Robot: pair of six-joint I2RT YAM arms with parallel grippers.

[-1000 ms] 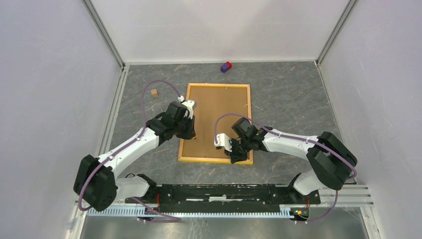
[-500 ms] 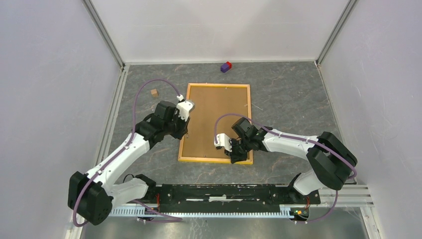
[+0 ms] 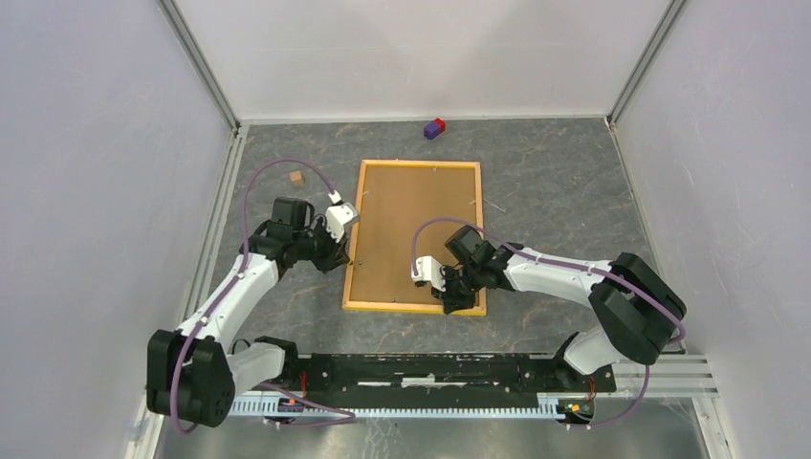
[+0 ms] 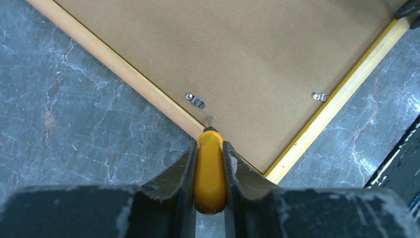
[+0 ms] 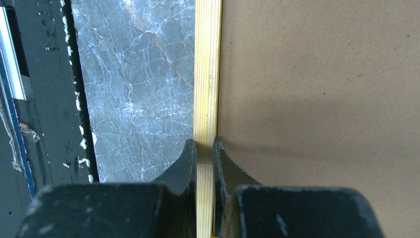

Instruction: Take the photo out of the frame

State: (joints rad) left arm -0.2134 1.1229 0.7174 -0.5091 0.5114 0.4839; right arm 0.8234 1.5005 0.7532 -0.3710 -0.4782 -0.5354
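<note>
Between the left fingers (image 4: 181, 173), clamped tight, an orange-handled tool (image 4: 209, 173), tip near a metal clip (image 4: 195, 100); pinched between the right fingers (image 5: 181, 168), the near rail of the frame (image 5: 208, 74). Face down on the counter (image 4: 74, 109), backing board (image 4: 237, 49) not yet out, photo hidden beneath: barely begun, by the look.

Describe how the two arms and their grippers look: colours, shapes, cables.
The left arm and the right arm both have white shells between bulky black joints. A purple cable loops along each arm toward the wrist, where a small white block sits. The left gripper and the right gripper each have two dark, curved, tapering fingers.
</note>
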